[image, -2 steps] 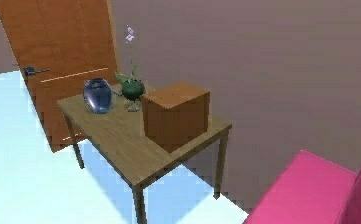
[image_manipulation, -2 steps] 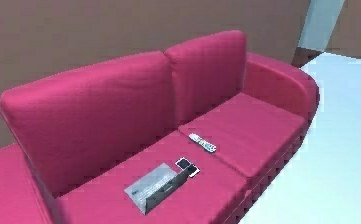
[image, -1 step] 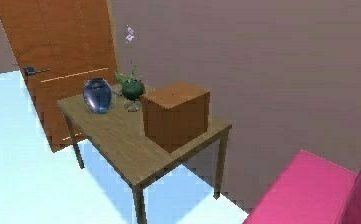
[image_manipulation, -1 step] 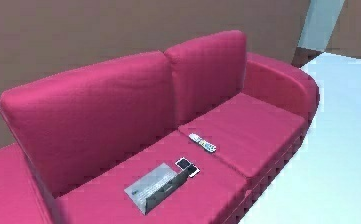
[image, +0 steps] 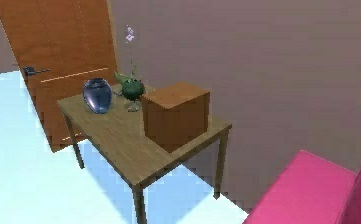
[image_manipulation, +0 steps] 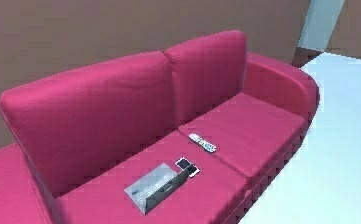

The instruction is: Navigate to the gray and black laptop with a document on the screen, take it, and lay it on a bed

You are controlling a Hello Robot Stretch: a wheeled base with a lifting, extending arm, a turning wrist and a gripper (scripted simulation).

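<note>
A gray and black laptop (image_manipulation: pixel 155 186) lies on the near seat cushion of a pink sofa (image_manipulation: pixel 108 110) in the arm side view, low and left of the middle. Its keyboard part faces up and is pale gray. Just right of it lies a small dark flat thing (image_manipulation: pixel 187 166). A white remote-like thing (image_manipulation: pixel 202 144) rests further right, at the seam between the two seat cushions.
In the forward view a wooden table (image: pixel 138 150) carries a blue vase (image: pixel 98 96), a potted plant with a pink flower (image: pixel 133 85) and a brown box (image: pixel 176 115). A wooden door (image: pixel 48 50) stands behind it. The sofa's pink corner (image: pixel 313 195) shows at lower right. Pale floor lies around.
</note>
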